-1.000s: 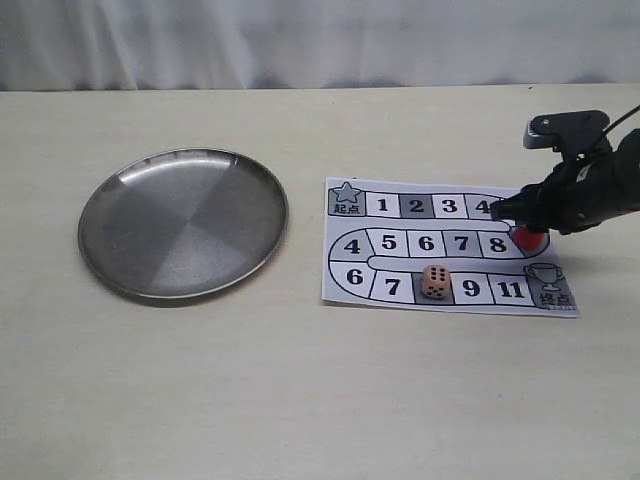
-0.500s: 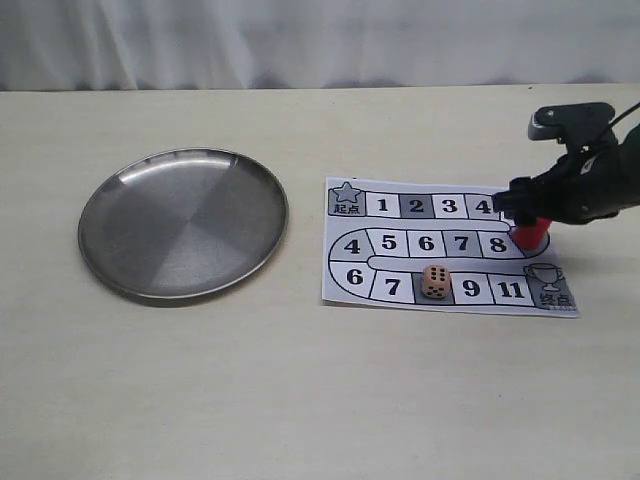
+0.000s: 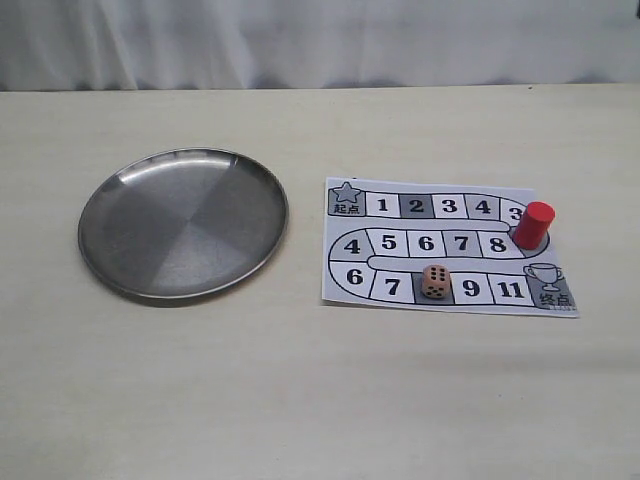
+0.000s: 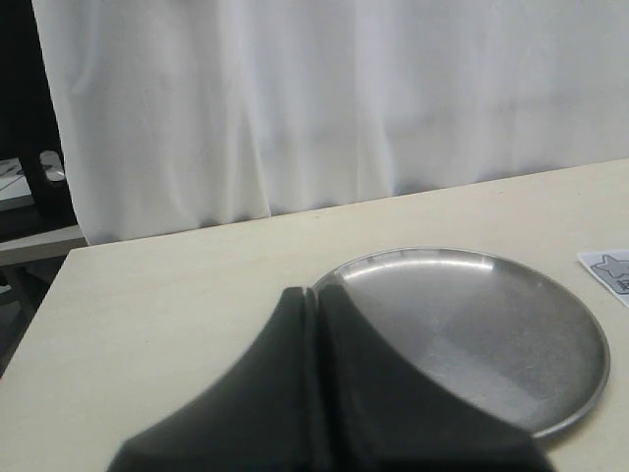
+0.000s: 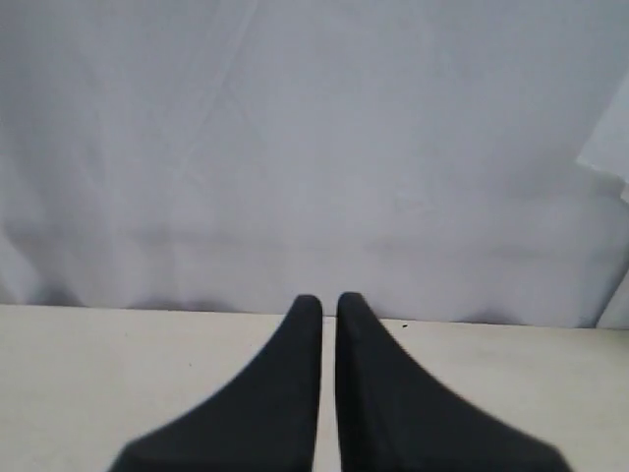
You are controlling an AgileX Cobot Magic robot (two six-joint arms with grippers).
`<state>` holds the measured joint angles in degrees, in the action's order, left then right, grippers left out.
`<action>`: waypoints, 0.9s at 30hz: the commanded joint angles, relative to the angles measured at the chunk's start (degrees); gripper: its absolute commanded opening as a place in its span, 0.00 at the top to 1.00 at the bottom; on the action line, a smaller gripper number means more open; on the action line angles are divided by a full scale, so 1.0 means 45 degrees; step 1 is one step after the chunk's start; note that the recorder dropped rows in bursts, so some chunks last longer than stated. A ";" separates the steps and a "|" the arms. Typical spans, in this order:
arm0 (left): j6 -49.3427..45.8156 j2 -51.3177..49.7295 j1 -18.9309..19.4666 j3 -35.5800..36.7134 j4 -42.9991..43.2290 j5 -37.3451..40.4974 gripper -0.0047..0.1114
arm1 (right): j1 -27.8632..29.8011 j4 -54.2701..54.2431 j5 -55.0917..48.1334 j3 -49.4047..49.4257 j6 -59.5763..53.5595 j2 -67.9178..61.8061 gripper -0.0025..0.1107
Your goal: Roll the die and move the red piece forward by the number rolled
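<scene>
The table (image 3: 300, 400) runs out of frame on every side but the far one, where a white curtain (image 3: 300, 40) closes the scene. In the left wrist view the steel plate (image 4: 491, 324) is partly covered on its near side by the left gripper (image 4: 313, 293). In that same view the game board (image 4: 611, 270) is cut off at the picture's edge, so only its star corner shows. In the exterior view the plate (image 3: 183, 225) lies bare to the left of the board (image 3: 389, 241) and apart from it. The left gripper's fingers (image 4: 285, 374) are pressed together along a thin seam and hold nothing; their tips are well above the table, clear of the plate. The right gripper (image 5: 329, 300) is drawn in to a narrow slit, also empty, and points toward the curtain over bare tabletop. No view shows a gripper together with either game piece, so how they lie to one another cannot be told. The red piece (image 3: 533, 224) stands upright at the board's right edge, on the bend just after square 4 and beside square 8, half hiding the numeral there. The die (image 3: 434, 281) sits in the bottom row between squares 7 and 9, covering its square's number. Its top face seems to show six pips.
</scene>
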<state>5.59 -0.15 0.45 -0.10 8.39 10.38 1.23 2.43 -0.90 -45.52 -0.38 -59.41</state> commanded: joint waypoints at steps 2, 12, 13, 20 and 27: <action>0.0012 0.0033 -0.0106 0.0022 -0.0026 -0.0099 0.96 | -0.0007 -0.1166 -0.0073 0.2341 0.0084 0.3718 0.94; 0.0012 0.0033 -0.0106 0.0022 -0.0026 -0.0099 0.96 | -0.0007 -0.1028 -0.1689 0.6439 -0.0067 0.8628 0.94; 0.0012 0.0033 -0.0106 0.0022 -0.0026 -0.0099 0.96 | -0.0007 -0.1028 -0.1433 0.7021 -0.0067 0.8974 0.94; 0.0012 0.0033 -0.0106 0.0022 -0.0026 -0.0099 0.96 | -0.0007 -0.1053 0.0200 0.9760 -0.0067 1.0554 0.94; 0.0012 0.0033 -0.0106 0.0022 -0.0026 -0.0099 0.96 | -0.0007 -0.1053 -0.0265 1.0115 -0.0067 1.0874 0.94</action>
<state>5.59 -0.15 0.45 -0.10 8.39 10.38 1.23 -2.30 -1.93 -0.29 -0.38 -10.85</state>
